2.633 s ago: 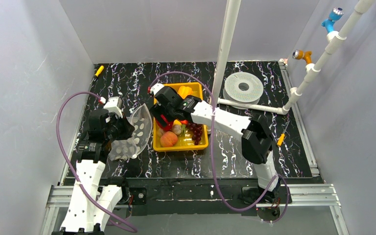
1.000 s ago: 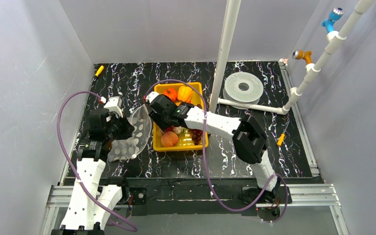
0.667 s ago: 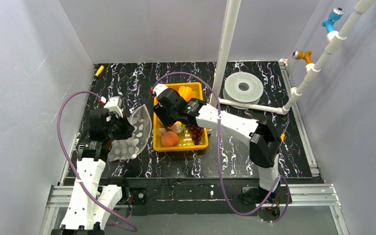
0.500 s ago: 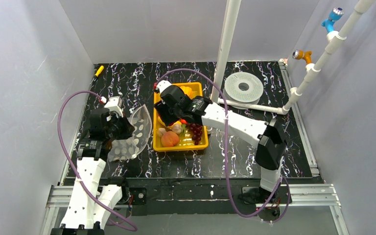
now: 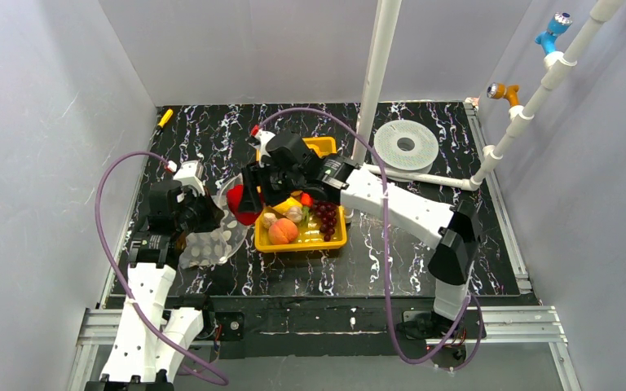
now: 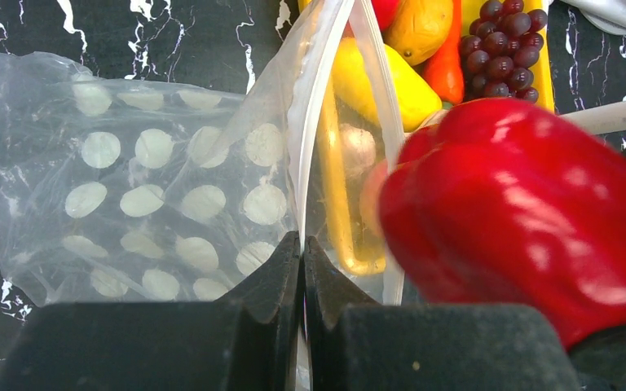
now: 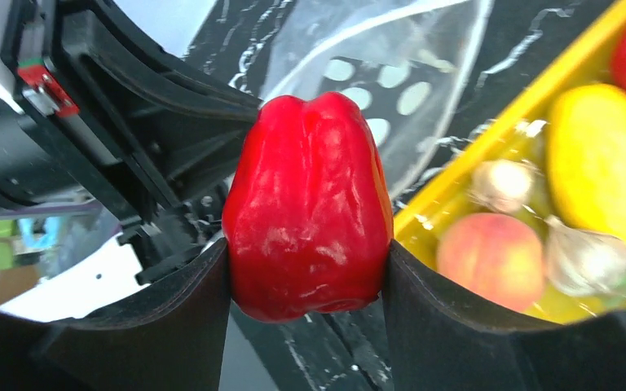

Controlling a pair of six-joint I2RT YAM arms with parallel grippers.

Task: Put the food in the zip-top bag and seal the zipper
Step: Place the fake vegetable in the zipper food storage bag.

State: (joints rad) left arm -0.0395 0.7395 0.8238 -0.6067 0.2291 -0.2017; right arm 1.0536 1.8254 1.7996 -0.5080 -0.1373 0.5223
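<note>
My right gripper (image 5: pixel 249 195) is shut on a glossy red toy pepper (image 7: pixel 308 204), which it holds above the table between the yellow tray (image 5: pixel 336 241) and the zip-top bag (image 5: pixel 212 244). The pepper also shows in the top view (image 5: pixel 242 204) and in the left wrist view (image 6: pixel 530 212). My left gripper (image 6: pixel 301 252) is shut on the bag's mouth edge with the zipper strip (image 6: pixel 314 122) and holds the mouth up. The bag (image 6: pixel 138 187) is clear with white dots. A peach (image 5: pixel 281 231), garlic (image 5: pixel 294 214), purple grapes (image 5: pixel 326 218) and a yellow fruit (image 7: pixel 599 163) lie in the tray.
A white vertical pole (image 5: pixel 379 73) stands to the right of the tray. A white round disc (image 5: pixel 406 145) lies at the back right beside a white pipe (image 5: pixel 424 177). Small yellow-handled screwdrivers lie at the back left (image 5: pixel 165 118) and at the right (image 5: pixel 467 234).
My right gripper went down into the tray, took the red pepper and has now carried it left, out over the tray's left rim toward the bag. The left gripper has held still.
</note>
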